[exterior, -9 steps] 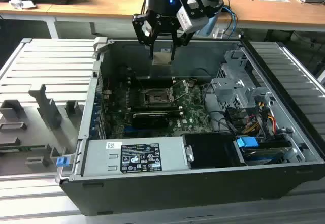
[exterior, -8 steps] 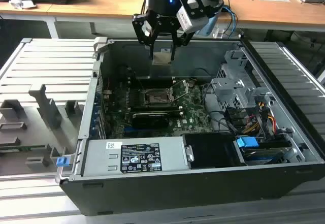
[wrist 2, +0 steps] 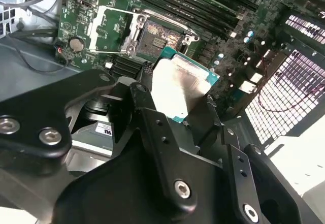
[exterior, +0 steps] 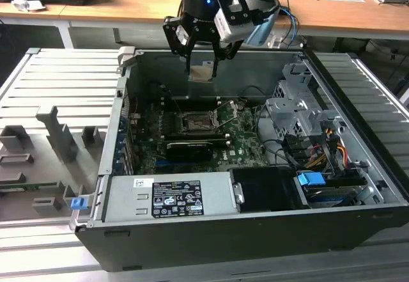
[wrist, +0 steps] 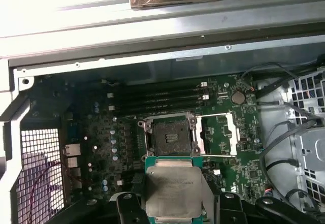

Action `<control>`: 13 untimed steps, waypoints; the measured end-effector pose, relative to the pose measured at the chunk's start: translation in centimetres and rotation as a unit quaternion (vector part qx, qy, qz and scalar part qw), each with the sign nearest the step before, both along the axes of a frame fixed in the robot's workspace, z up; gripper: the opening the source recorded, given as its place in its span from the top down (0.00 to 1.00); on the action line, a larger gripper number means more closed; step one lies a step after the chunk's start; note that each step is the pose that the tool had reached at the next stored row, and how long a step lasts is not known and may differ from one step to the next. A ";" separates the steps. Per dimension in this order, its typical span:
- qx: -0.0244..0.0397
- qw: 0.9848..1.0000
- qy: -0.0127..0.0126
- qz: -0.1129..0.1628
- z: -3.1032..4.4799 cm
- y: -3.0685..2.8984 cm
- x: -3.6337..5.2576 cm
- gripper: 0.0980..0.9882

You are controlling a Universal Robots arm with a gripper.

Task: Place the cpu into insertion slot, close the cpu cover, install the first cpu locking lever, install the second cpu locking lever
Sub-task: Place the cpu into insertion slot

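**Chip held high over open socket**

A ribbed grey desk (exterior: 57, 77) carries an open computer case (exterior: 268, 243), its side panel off and the inside facing up. The exterior view cuts off the case's near right corner, and cables and a grey drive cage (exterior: 300, 112) crowd the exterior view's right. A green board (exterior: 246, 144) lies flat on the case floor; its small parts show in the wrist views.

The black pincer (exterior: 202, 70) hangs over the board, well above it. It is pinching the cpu (exterior: 205, 75) by two opposite edges, one finger (wrist: 124, 203) on each side.

The cpu cover (wrist: 201, 135) is swung open. It lies just beside the insertion slot (wrist: 170, 134), on the side of the round coin battery (wrist: 237, 97), with board showing through its window. The slot stands bare, its dark centre uncovered.

The cpu is oblong, so two sides run longer. It is held flat, pale metal top up, with a green rim around it. In the first wrist view its edges run in line with the slot's sides, and its near edge is cut off. In the second wrist view the pincer's body hides part of the chip.
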State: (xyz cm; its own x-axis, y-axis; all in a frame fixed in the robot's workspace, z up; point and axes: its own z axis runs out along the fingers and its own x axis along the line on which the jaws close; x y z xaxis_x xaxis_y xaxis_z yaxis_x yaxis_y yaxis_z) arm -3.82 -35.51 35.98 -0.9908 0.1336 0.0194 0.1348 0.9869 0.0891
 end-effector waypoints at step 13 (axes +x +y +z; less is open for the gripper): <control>-0.001 0.994 0.000 -0.109 -1.01 0.00 -0.01 0.52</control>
